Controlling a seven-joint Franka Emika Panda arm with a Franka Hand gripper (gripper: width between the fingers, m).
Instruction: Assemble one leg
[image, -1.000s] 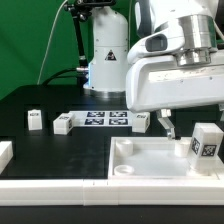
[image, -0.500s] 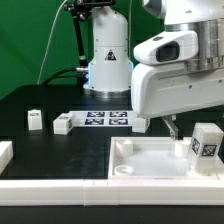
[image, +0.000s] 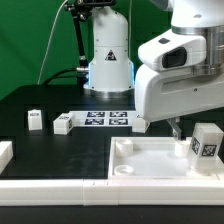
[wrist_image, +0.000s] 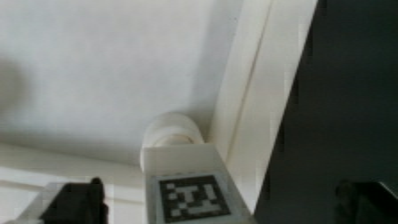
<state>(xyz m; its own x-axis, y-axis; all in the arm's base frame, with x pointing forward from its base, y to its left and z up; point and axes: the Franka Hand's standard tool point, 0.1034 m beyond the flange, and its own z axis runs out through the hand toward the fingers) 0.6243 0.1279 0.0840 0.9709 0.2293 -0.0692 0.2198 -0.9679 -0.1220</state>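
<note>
A leg (image: 205, 143), a small white post with a square tag, stands upright in the near corner of the large white tray-like piece (image: 150, 165), at the exterior view's right. My gripper (image: 177, 128) hangs low over the tray's far rim, just to the exterior view's left of that leg. In the wrist view the tagged leg (wrist_image: 192, 188) shows between my two dark fingertips (wrist_image: 75, 203). The jaws are wide apart and touch nothing. My gripper (wrist_image: 219, 205) is open and empty. The tray's rim (wrist_image: 258, 90) runs past the leg.
Three more legs (image: 35, 119) (image: 63, 123) (image: 140, 122) lie on the black table by the marker board (image: 105, 119). A white part (image: 4, 152) sits at the exterior view's left edge. The arm's base (image: 108, 60) stands behind, and a white bar (image: 55, 184) runs along the front.
My hand has moved toward the exterior view's right, closer to the leg in the tray. The jaws stay open and no part has moved.
</note>
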